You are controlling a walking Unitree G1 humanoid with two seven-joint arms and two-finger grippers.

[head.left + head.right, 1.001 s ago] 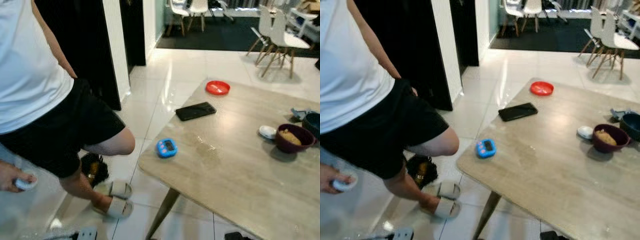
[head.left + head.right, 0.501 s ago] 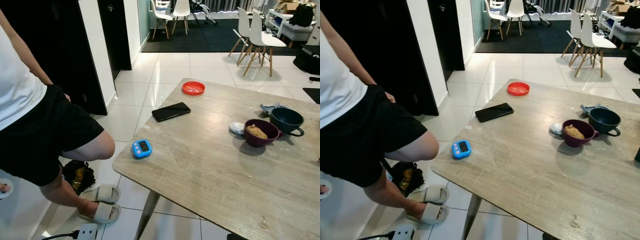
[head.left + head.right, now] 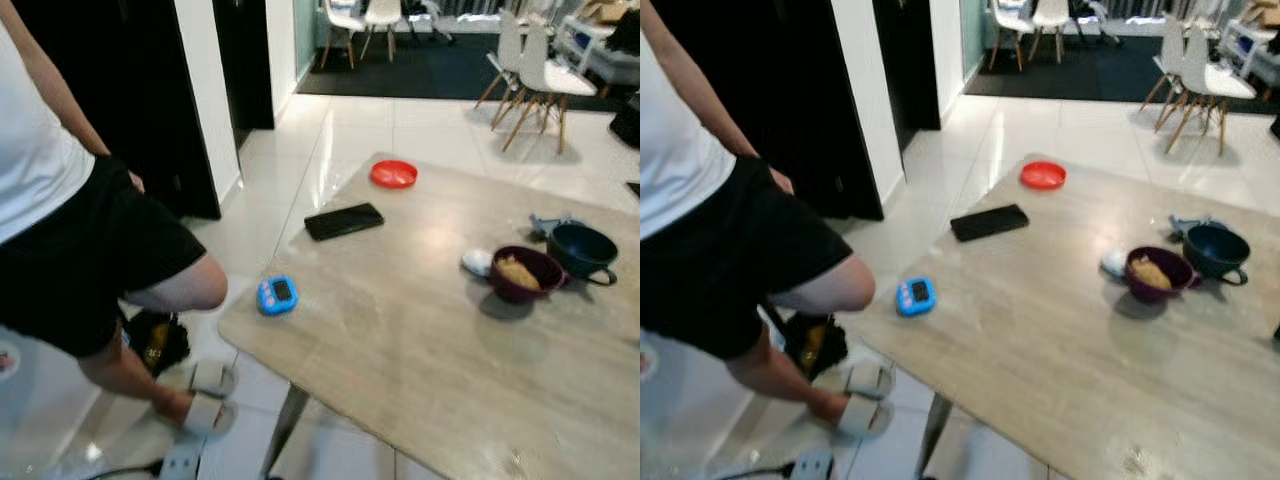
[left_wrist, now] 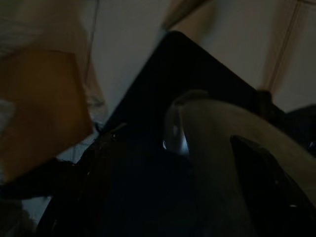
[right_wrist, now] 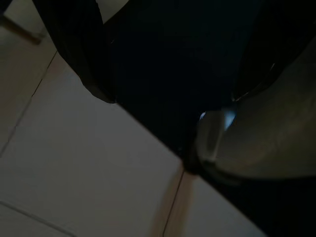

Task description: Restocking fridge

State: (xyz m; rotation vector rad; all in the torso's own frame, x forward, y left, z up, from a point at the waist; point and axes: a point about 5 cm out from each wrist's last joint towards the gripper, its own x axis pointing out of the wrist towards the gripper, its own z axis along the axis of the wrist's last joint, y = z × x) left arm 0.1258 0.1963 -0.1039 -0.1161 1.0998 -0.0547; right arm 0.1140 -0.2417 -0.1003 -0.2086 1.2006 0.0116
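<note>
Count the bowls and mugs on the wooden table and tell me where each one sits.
2. A maroon bowl holding something tan sits near the table's right side, and a dark blue mug stands just beyond it, farther right. More could lie past the picture's right edge.

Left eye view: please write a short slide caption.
Wooden table holding timer, phone, red dish, bowls; person standing alongside.

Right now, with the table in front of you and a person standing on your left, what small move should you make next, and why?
Probably a short step toward the table, bearing right. The maroon bowl holding food sits near its far right side beside the dark blue cup, while a person stands close on the left by the table's corner. Both arms hang idle, so nothing seems within reach yet.
</note>
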